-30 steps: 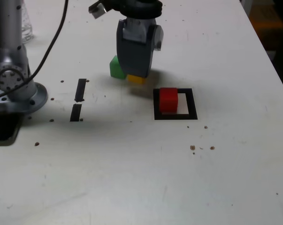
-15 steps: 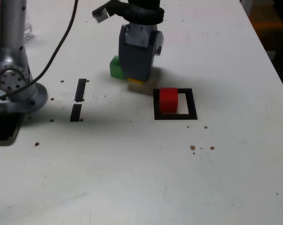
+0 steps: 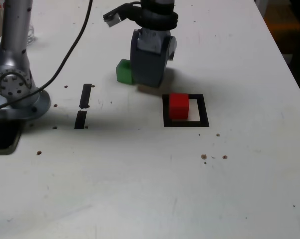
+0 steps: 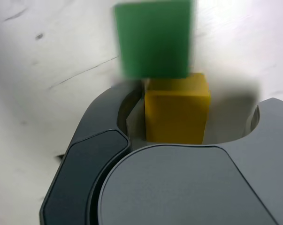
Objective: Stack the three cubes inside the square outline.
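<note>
- Red cube (image 3: 178, 106) is seated in the outline (image 3: 203, 109), toward the exterior view's left, as the stack's base.
- Yellow cube (image 4: 177, 110) is straddled by the gripper (image 4: 188, 136); jaws spread, grip not yet closed, it seems.
- Green cube (image 3: 123, 71) waits alongside, touching yellow.

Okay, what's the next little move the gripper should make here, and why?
Probably close on the yellow cube. The wrist view shows it sitting between the open jaws of the gripper, which is low at the table. The green cube sits right beside the yellow one, so close gently. The red cube already waits inside the square outline.
</note>
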### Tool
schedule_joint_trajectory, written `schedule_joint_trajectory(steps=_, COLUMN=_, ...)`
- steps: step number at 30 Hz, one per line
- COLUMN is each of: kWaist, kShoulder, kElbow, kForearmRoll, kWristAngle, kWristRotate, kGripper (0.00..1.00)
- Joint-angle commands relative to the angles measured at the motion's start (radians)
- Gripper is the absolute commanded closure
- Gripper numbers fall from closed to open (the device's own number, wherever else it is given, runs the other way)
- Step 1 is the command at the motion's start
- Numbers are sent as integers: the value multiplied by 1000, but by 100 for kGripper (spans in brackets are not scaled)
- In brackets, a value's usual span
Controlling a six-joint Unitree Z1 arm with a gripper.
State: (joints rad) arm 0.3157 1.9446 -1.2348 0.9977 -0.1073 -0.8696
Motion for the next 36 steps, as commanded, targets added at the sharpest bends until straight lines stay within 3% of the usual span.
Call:
schedule_joint_trajectory(steps=1, kWaist=2, kShoulder=3, kElbow=-4, kForearmRoll=-4, kWristAngle=27, kWristRotate=-13, kGripper=66)
schedule_joint_trajectory(steps=6, kWaist=2, kShoulder=1, kElbow=-9, kForearmRoll=-10, kWristAngle=102, kWristRotate=-41, kGripper=80)
schedule_joint_trajectory(steps=11, kWaist=1, kShoulder=-6, kElbow=-17, kForearmRoll=0, kWristAngle=136, kWristRotate=-54, kGripper=86)
schedule_joint_trajectory(steps=25, kWaist=-58, kShoulder=-56, kElbow=-60, kForearmRoll=48, kWristAngle=133, kWristRotate=-34, kGripper=87)
schedule_joint_trajectory(steps=36, kWaist=-127, kShoulder=-98, kElbow=-108, kForearmRoll=48, kWristAngle=119, kWristRotate=107, kGripper=90)
